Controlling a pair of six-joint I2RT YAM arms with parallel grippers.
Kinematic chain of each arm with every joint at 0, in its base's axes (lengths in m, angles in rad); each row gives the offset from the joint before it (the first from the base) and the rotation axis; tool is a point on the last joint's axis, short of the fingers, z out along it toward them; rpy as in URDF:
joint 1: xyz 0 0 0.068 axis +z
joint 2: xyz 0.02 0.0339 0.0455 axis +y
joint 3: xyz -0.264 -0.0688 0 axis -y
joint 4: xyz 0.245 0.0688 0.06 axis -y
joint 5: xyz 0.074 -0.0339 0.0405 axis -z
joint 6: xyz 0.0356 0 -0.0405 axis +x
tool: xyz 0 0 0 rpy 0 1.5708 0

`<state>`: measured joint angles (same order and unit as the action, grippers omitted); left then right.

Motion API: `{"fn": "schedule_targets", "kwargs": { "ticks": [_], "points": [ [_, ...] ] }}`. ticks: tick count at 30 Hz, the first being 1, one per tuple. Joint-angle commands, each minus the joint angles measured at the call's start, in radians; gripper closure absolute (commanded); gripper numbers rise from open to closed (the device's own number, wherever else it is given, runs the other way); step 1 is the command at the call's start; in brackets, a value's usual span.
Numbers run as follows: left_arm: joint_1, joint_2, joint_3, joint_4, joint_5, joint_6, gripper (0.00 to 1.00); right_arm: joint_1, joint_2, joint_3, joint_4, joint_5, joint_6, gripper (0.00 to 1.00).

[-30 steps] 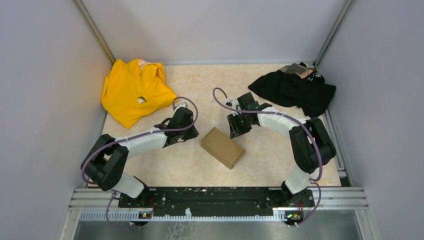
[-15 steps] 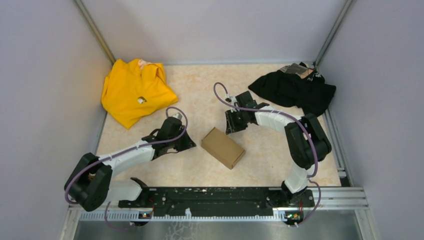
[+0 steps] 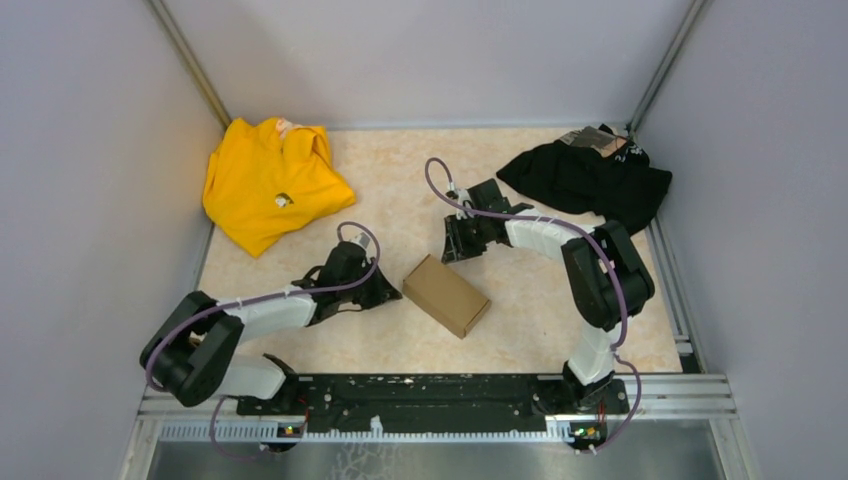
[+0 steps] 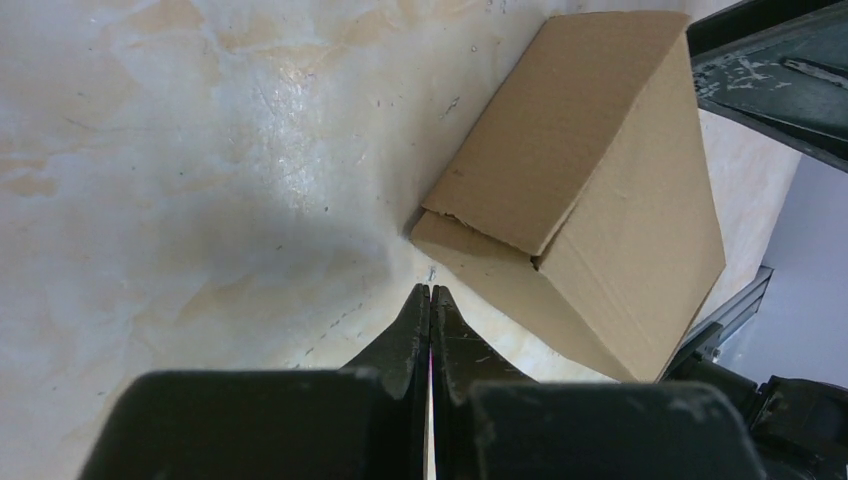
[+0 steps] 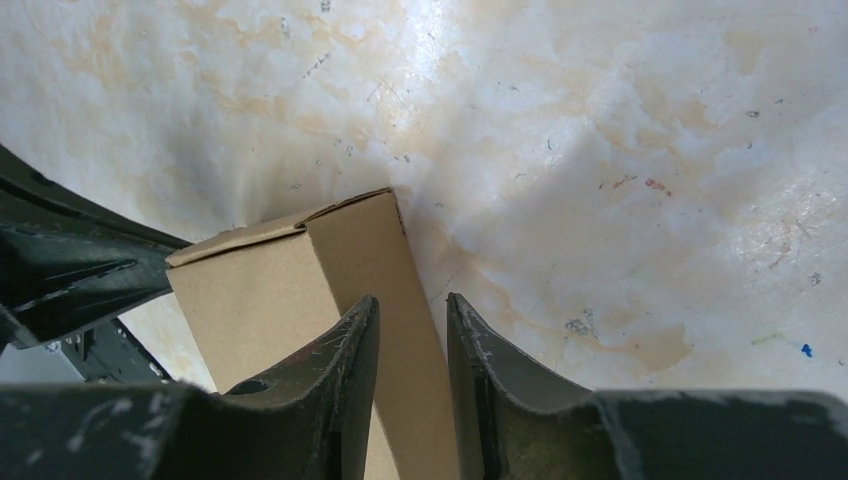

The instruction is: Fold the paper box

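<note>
Fingers [image 4: 410,330] of the left gripper [image 4: 431,292] are pressed together with nothing between them. Their tips sit just beside one end of the paper box [image 4: 590,170], which fills the right of the left wrist view. Fingers [image 5: 345,350] of the right gripper [image 5: 412,305] stand partly apart at the bottom of the right wrist view, over a corner edge of the paper box; no grip on it is visible. In the top view the paper box [image 3: 446,295] lies diagonally on the table [image 3: 400,190] just below the frame's centre, between the two grippers. A yellow garment [image 3: 268,180] lies at upper left and a black garment [image 3: 590,180] at upper right. Progress: the paper box already reads as a closed carton, so folding appears nearly complete. One end flap shows a slightly raised seam, and seating it flush seems to be what is left.
</note>
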<state>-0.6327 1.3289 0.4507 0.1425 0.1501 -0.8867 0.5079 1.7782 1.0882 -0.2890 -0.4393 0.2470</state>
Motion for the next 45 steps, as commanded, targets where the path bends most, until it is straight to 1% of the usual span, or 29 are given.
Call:
{"fn": "schedule_targets", "kwargs": {
  "ticks": [1,9,15,21,31,33,36,41,45],
  "points": [
    [-0.003,0.054,0.006,0.097,0.028,-0.01,1.0,-0.001,-0.01,-0.002,0.05,-0.035,0.009,0.69],
    [-0.003,0.109,0.041,0.082,-0.016,0.019,1.0,0.014,-0.01,-0.042,0.044,-0.064,0.012,0.7],
    [-0.004,0.165,0.105,0.057,-0.063,0.057,1.0,0.072,-0.044,-0.11,0.053,-0.022,0.038,0.7],
    [-0.002,0.225,0.162,0.076,-0.041,0.067,1.0,0.109,-0.065,-0.159,0.086,0.003,0.081,0.72],
    [-0.026,0.272,0.22,0.093,0.014,0.074,1.0,0.131,-0.019,-0.102,0.059,0.045,0.079,0.72],
    [-0.028,0.261,0.224,0.075,0.009,0.077,1.0,0.131,-0.013,-0.093,0.035,0.073,0.069,0.72],
    [-0.022,0.201,0.194,0.016,-0.045,0.095,1.0,0.122,-0.028,-0.101,0.005,0.122,0.056,0.72],
    [0.0,0.075,0.13,-0.062,-0.09,0.097,1.0,0.072,-0.04,-0.129,0.011,0.146,0.059,0.72],
    [0.007,0.027,0.096,-0.088,-0.111,0.092,1.0,0.049,-0.03,-0.111,-0.002,0.158,0.053,0.72]
  ]
}}
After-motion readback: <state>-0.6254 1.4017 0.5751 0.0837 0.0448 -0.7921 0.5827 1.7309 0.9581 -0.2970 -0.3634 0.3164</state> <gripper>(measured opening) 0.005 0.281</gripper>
